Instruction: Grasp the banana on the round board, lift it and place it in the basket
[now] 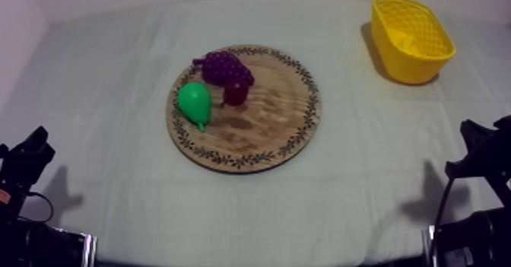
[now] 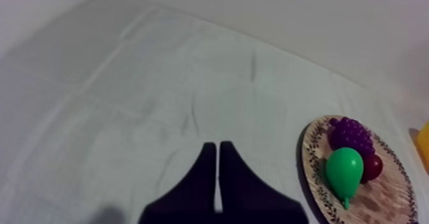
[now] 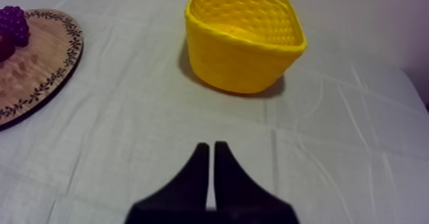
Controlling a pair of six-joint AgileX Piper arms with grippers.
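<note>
- The wooden board (image 1: 298,129) lies in the middle of the surface (image 1: 365,198); it carries a pear (image 1: 195,103), a bunch of grapes (image 1: 223,66) and a small red fruit (image 1: 236,93), all grouped toward its 10 o'clock side
- There is no banana on the board
- The yellow basket (image 1: 426,63) stands at about 2 o'clock from the board, well apart from it, in the top view
- Inside the basket a paler yellow shape (image 1: 405,38) lies on its floor; I judge this is probably the banana, but I cannot tell for sure, and I cannot tell its long axis either
- The left end effector (image 2: 217,145) is clenched on nothing, its two fingers together as a narrow wedge over bare cloth; the board is at about 2 o'clock from it
- The right end effector (image 3: 210,145) is also clenched and empty; the basket is ahead of it, between 12 and 1 o'clock, and the rim of the board is off at about 10 o'clock
- In the top view both arms sit low at their own sides, far from the fruit
- The right arm is clearly the nearer one to the basket
- My judgement: if the pale shape is the banana, the task looks finished and no further grasp is needed; otherwise there is nothing on the board to pick
</note>
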